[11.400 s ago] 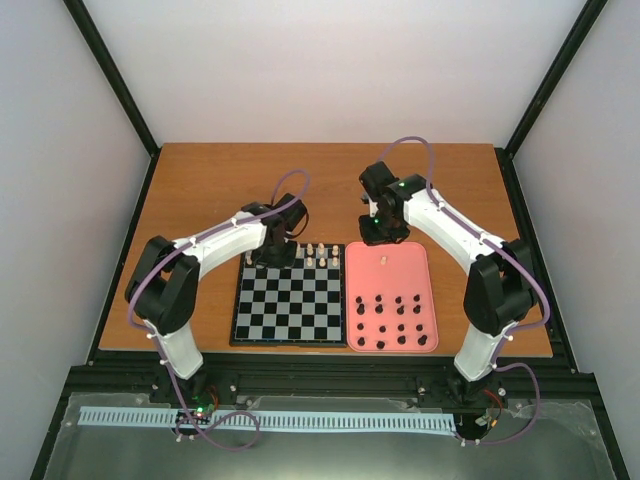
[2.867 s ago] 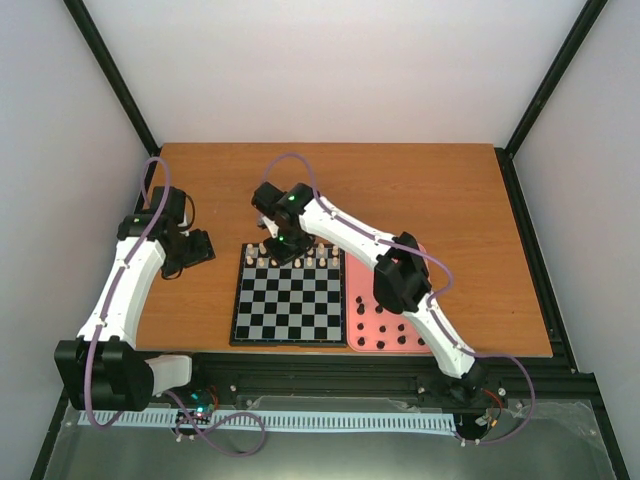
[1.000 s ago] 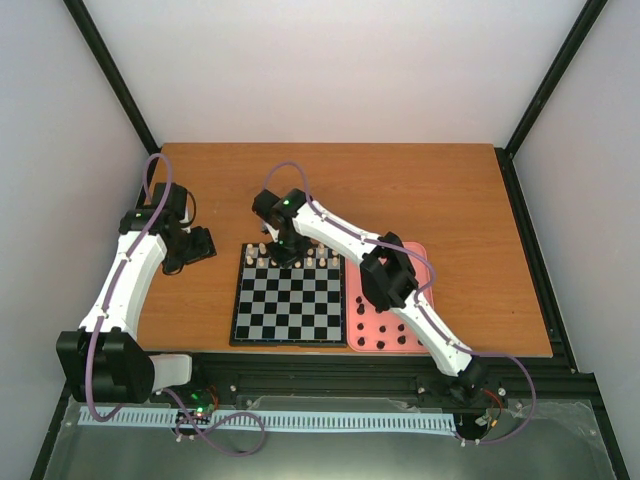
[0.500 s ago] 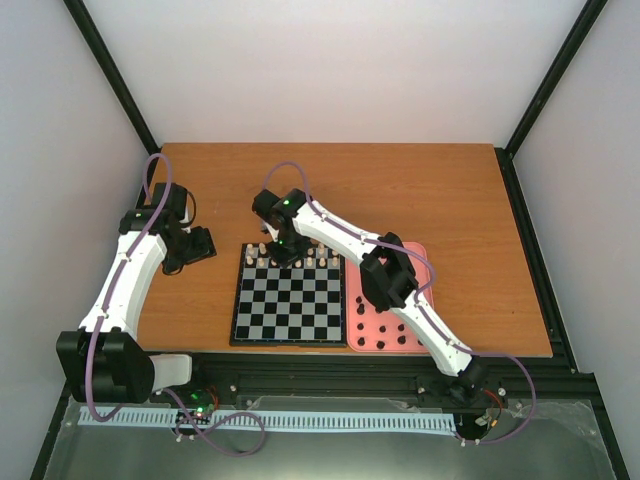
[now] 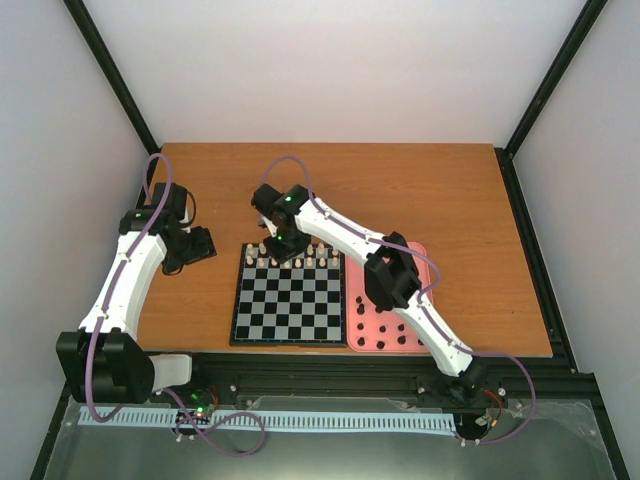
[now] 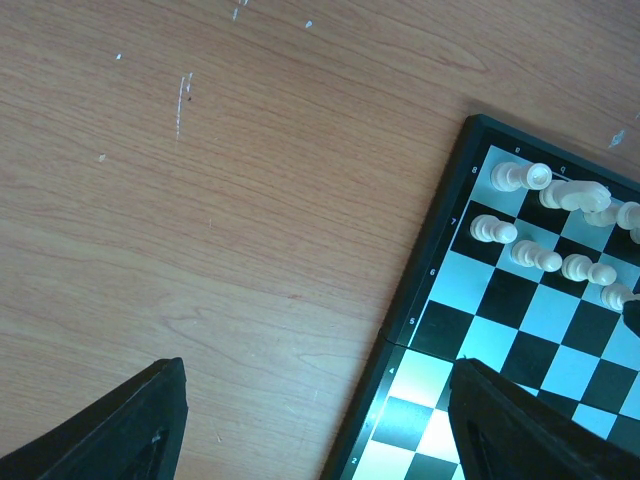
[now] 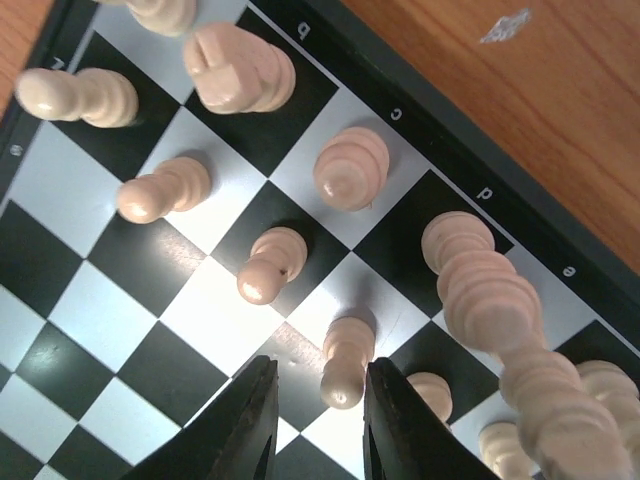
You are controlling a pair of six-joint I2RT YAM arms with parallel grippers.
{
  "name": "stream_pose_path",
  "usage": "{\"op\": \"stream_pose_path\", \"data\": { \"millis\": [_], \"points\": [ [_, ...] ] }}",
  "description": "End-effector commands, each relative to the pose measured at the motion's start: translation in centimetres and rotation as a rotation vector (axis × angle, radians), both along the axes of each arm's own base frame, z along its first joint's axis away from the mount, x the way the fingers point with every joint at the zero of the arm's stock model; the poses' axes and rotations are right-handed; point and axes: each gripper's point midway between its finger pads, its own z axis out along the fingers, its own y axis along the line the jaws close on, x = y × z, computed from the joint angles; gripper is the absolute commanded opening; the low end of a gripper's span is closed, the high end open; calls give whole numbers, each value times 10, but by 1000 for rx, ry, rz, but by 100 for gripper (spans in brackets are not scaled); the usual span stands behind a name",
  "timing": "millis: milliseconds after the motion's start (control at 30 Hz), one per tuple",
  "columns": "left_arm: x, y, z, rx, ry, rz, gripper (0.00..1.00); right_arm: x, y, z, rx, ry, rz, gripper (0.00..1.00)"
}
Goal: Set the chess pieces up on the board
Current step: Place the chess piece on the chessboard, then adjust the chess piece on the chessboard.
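The board (image 5: 290, 310) lies flat near the table's (image 5: 450, 200) near edge. The pink tray (image 5: 355, 275) lies just beside its right edge. A wide band of wood is seen beyond the board's far edge, and a narrower strip along its left edge. The cream pieces (image 5: 300, 262) stand in the two far rows. The black pieces (image 5: 385, 338) lie in the tray, partly hidden by the right arm.

The left gripper (image 5: 198, 245) is held over the wood left of the board's far corner. Its jaws are spread wide and nothing is gripped. The right gripper (image 7: 322, 365) is held low over the far rows with its jaws narrowly parted. A pawn (image 7: 345, 365) stands upright at the fingertips. Board is visible between this pawn and one finger, so no grip is shown.

Only the top view shows the tray and both arms. The left wrist view shows the board's corner meeting the wood, the rank numbers on the border and light scratches on the table. The right wrist view shows the spacing of the pieces and the file letters printed on the far border.
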Motion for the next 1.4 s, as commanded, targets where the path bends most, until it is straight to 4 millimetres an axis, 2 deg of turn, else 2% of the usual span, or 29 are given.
{"op": "stream_pose_path", "data": {
  "millis": [0, 233, 300, 400, 533, 767, 967, 1100, 1367],
  "points": [
    [7, 1, 18, -1, -62, -4, 74, 7, 4, 48, 76, -74, -12, 25],
    [7, 1, 18, 0, -61, -10, 74, 0, -3, 70, 86, -89, -13, 24],
    [8, 1, 19, 2, -63, -12, 74, -8, -7, 71, 83, -76, 1, 19],
    [9, 1, 20, 5, -63, -14, 74, -19, -13, 69, 73, -59, 20, 4],
    [10, 1, 19, 5, -62, -18, 74, -28, -21, 59, 59, -34, 28, 3],
    [11, 1, 18, 5, -57, -20, 74, -36, -18, 36, 41, 10, 52, 3],
    [11, 2, 17, 7, -51, -19, 74, -21, -14, 21, 11, -31, 29, 3],
    [10, 3, 16, 14, -48, -16, 74, -19, -16, 4, -29, -19, 21, 3],
    [10, 3, 15, 16, -45, -14, 74, -13, -14, -1, -36, -44, 13, 3]
  ]
}}
